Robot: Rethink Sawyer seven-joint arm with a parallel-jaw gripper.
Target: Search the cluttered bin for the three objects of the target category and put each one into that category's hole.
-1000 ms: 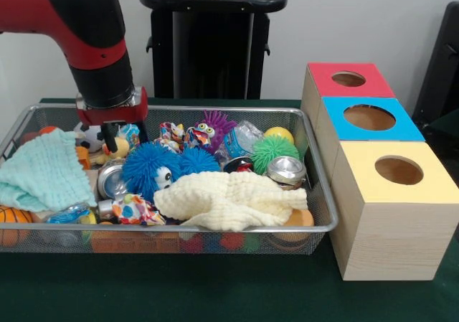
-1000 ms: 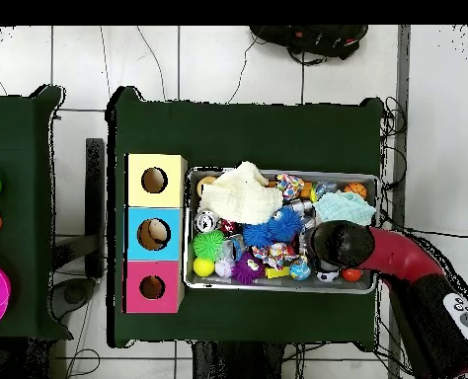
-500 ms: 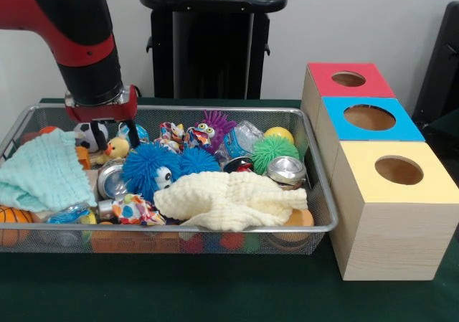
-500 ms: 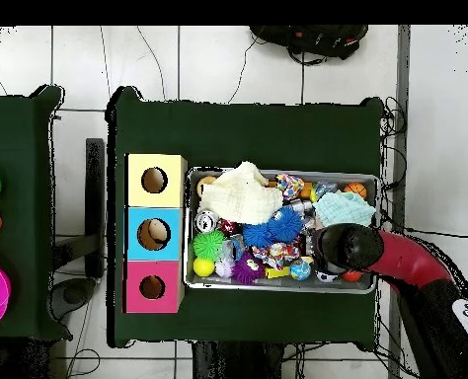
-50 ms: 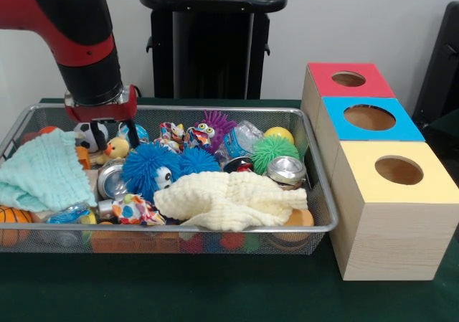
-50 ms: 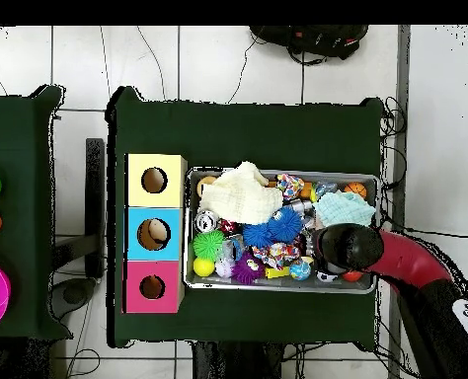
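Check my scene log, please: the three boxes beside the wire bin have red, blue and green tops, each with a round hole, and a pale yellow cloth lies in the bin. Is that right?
Not quite. The third box has a yellow top, not green; the front view shows it beside the blue box and red box. Each does have a round hole, and the pale yellow cloth does lie in the wire bin.

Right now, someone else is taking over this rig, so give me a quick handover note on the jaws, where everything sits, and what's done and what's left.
Gripper: jaws open, holding nothing, hanging low over the far end of the wire bin, just above the black and white ball and the yellow duck.
Bin: full of clutter, with a cream cloth and a mint cloth covering part of it.
Boxes: red box, blue box and yellow box stand in a row beside the bin.
Done: no drop visible from these views.
Left: find and post the three target objects.
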